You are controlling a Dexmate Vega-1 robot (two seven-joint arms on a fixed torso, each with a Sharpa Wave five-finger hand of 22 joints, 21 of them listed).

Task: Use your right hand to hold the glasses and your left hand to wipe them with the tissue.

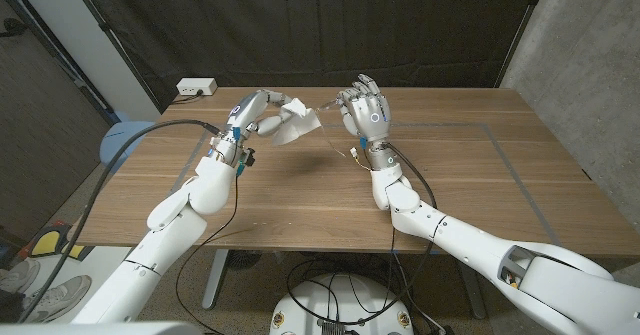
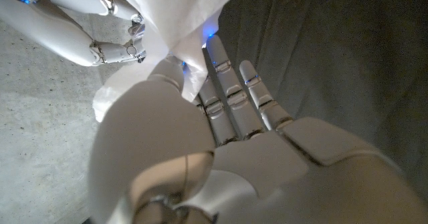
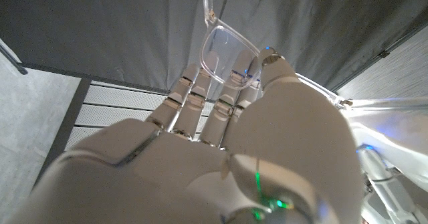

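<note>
Tissue [image 1: 298, 122] hung pinched in the raised left hand [image 1: 258, 115] above the table [image 1: 300, 195], just beside the right hand [image 1: 365, 113]. From the left wrist, tissue [image 2: 177, 23] draped over its fingers [image 2: 224, 77]. From the right wrist, that hand [image 3: 221, 150] gripped the clear glasses [image 3: 224, 47], frame running along beyond its fingertips.

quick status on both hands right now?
Left hand: holding the white tissue, raised above the table.
Right hand: holding the clear-framed glasses, also raised.

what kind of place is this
Probably a robotics lab or test room: a wooden table with taped outlines, black curtains behind it, a bare concrete wall, and loose cables.
</note>
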